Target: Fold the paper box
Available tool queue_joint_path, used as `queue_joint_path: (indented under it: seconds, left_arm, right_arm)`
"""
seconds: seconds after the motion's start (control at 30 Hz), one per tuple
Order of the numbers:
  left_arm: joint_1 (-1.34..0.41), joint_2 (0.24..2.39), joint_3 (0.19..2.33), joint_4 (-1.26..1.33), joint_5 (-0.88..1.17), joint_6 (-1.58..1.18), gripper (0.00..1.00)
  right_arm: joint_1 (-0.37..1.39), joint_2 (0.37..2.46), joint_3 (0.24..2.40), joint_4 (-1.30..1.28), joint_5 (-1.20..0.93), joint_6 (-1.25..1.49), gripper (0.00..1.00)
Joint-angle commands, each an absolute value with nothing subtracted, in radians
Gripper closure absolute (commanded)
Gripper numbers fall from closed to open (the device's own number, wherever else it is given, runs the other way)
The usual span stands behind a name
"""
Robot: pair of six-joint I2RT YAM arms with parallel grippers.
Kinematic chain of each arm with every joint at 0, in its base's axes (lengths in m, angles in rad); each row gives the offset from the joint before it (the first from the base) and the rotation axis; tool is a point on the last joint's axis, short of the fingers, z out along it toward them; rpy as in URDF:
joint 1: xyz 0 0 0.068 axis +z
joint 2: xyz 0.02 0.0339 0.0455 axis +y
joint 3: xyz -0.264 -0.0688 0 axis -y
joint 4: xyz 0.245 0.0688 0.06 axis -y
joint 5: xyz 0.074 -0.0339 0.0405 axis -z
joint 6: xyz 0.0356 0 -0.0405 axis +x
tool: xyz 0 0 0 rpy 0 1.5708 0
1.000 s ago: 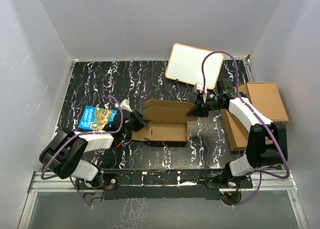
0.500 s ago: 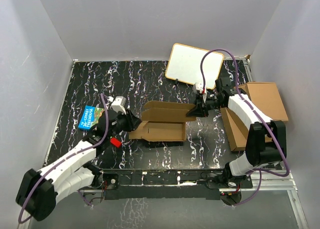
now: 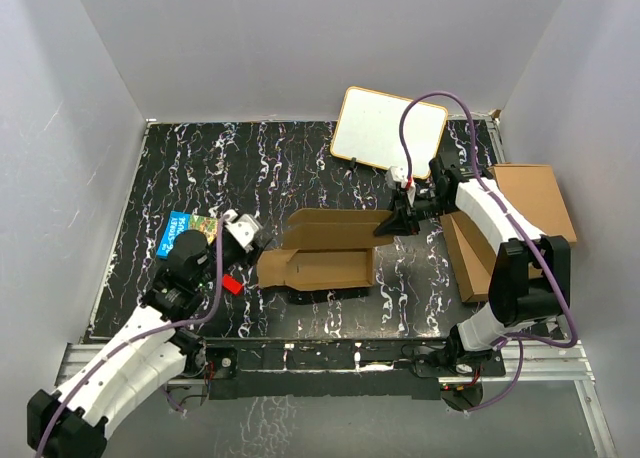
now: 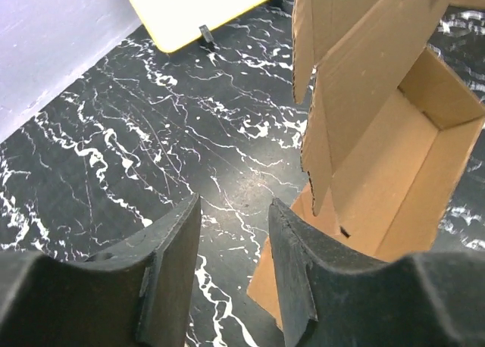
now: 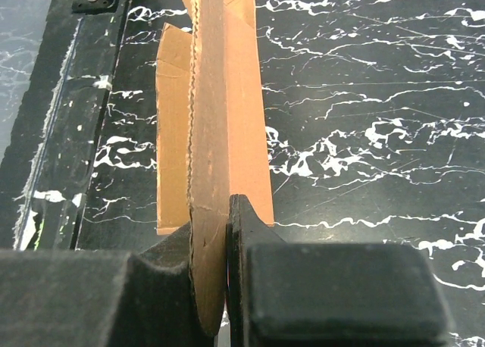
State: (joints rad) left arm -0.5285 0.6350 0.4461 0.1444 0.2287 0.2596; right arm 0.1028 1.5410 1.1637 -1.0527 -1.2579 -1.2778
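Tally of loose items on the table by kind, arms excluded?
Brown cardboard: 2, the paper box and the stacked pile
Blue book: 1
Whiteboard: 1
Small red piece: 1
Total: 5

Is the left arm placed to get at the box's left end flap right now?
Likely yes: the left gripper has its fingers open just beside the left end of the paper box, with only tabletop between them.
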Motion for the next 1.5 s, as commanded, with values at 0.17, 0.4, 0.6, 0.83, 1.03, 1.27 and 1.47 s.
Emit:
queue_joint_path:
  seconds: [0.17, 0.4, 0.6, 0.83, 1.03, 1.27, 1.47]
  left_arm:
    - [-0.293, 0.910, 0.419, 0.406, 0.866, 0.360, 0.51]
    - [-0.246, 1.140, 0.504, 0.364, 1.097, 0.435, 0.49]
    - [-0.248, 1.219, 0.414, 0.670, 1.196, 0.341, 0.47]
    - [-0.290, 1.282, 0.399, 0.812, 1.184, 0.276, 0.46]
    - [-0.327, 1.347, 0.396, 0.922, 1.166, 0.227, 0.46]
    - [-0.345, 1.408, 0.378, 1.059, 1.161, 0.136, 0.47]
    - [-0.346, 1.442, 0.380, 1.122, 1.145, 0.075, 0.50]
  right_arm:
    - [0.105, 1.546, 1.226, -1.120, -1.333, -1.379, 0.92]
    - [0.103, 1.567, 1.254, -1.164, -1.329, -1.423, 0.92]
    - [0.105, 1.602, 1.290, -1.211, -1.341, -1.468, 0.92]
    - [0.112, 1.607, 1.298, -1.224, -1.357, -1.486, 0.92]
    - [0.117, 1.601, 1.303, -1.227, -1.363, -1.485, 0.92]
    - [0.119, 1.603, 1.308, -1.227, -1.379, -1.479, 0.92]
    - [0.120, 1.603, 1.306, -1.229, -1.391, -1.477, 0.92]
